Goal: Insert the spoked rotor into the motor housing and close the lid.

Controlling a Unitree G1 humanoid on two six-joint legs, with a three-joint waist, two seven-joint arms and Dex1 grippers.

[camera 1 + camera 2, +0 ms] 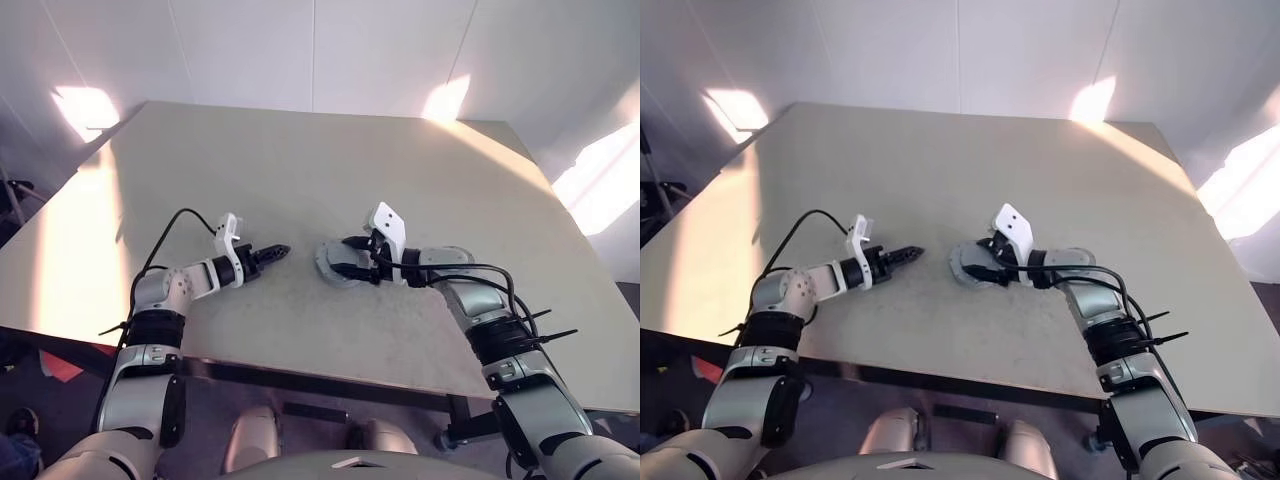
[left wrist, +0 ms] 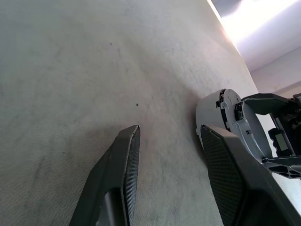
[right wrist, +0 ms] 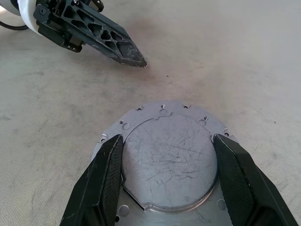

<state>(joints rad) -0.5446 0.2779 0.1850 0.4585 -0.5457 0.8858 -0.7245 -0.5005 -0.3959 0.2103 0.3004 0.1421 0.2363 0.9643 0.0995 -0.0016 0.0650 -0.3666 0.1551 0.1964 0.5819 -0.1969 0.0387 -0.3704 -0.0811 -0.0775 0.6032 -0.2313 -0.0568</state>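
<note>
Near the middle of the surface (image 1: 300, 180) lay a grey round metal part (image 3: 169, 155), its scratched flat face up and small holes round its rim; whether it was the lid or the housing could not be told. The right hand (image 3: 167, 181) straddled it, fingers partly closed, apparently gripping it. The left hand (image 1: 908, 255) hovered just beside, half open and empty. Gripping off-centre could skid the part sideways.
</note>
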